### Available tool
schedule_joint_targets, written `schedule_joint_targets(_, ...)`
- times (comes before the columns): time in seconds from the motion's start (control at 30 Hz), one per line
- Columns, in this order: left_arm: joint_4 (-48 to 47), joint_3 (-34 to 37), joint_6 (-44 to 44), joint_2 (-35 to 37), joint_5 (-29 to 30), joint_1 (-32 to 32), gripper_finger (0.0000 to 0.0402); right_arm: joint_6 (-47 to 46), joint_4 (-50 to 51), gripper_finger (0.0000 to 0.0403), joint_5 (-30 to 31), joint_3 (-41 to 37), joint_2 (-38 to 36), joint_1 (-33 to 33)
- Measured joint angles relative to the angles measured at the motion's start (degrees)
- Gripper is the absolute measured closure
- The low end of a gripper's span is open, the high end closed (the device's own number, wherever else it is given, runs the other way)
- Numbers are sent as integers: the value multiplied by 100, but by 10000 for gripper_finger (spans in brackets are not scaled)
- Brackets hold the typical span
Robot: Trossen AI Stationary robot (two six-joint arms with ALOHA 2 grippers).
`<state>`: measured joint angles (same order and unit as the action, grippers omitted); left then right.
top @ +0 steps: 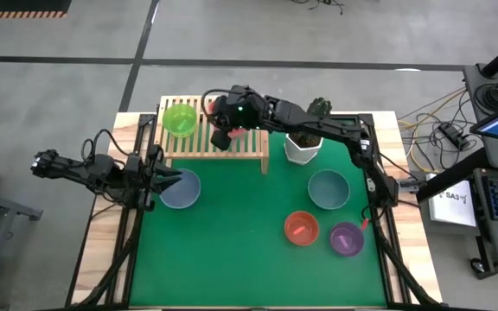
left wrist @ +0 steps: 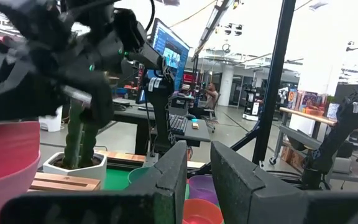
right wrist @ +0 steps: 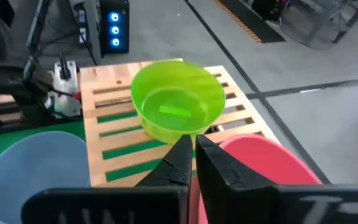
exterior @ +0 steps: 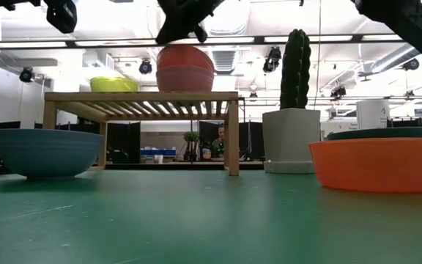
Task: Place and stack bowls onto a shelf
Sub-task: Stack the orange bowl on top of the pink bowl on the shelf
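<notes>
The light-wood shelf (top: 232, 149) stands at the table's far side. On its slats sit a lime green bowl (top: 180, 118) and a coral-red bowl (exterior: 185, 57) nested in a pink bowl (exterior: 185, 79). My right gripper (right wrist: 193, 149) reaches over the shelf (top: 226, 130), shut and empty just above the coral-red bowl. My left gripper (left wrist: 197, 180) is open and empty, raised beside the blue-grey bowl (top: 180, 188), which rests on the green mat. The teal bowl (top: 328, 188), red-orange bowl (top: 301, 227) and purple bowl (top: 346, 238) sit on the mat at the right. No yellow bowl shows. My right gripper is by the coral-red bowl's rim (right wrist: 229, 149) with nothing between its two closed fingers, on the side nearest the lime green bowl. The fingers slant down from above. The bowl sits in the pink bowl on the shelf and looks slightly tilted.
A white pot with a cactus (top: 303, 147) stands just right of the shelf, under my right arm. The green mat (top: 232, 250) has open room in its middle and near part. The shelf's right end (top: 262, 138) has bare slats.
</notes>
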<state>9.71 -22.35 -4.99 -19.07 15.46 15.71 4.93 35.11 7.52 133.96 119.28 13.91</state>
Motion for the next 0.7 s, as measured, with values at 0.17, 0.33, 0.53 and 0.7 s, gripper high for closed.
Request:
schedule_joint_targets(0.17,11,0,0,9,0,-1,347,-71,-135,394,1,-16,173,0)
schedule_joint_targets(0.33,17,0,0,9,0,1,347,-137,-211,394,1,-31,241,-7)
schedule_joint_targets(0.53,12,0,-2,17,0,-1,347,-99,-526,394,8,-119,243,-161)
schedule_joint_targets(0.7,2,0,0,21,0,0,347,193,-649,394,344,-175,234,-430)
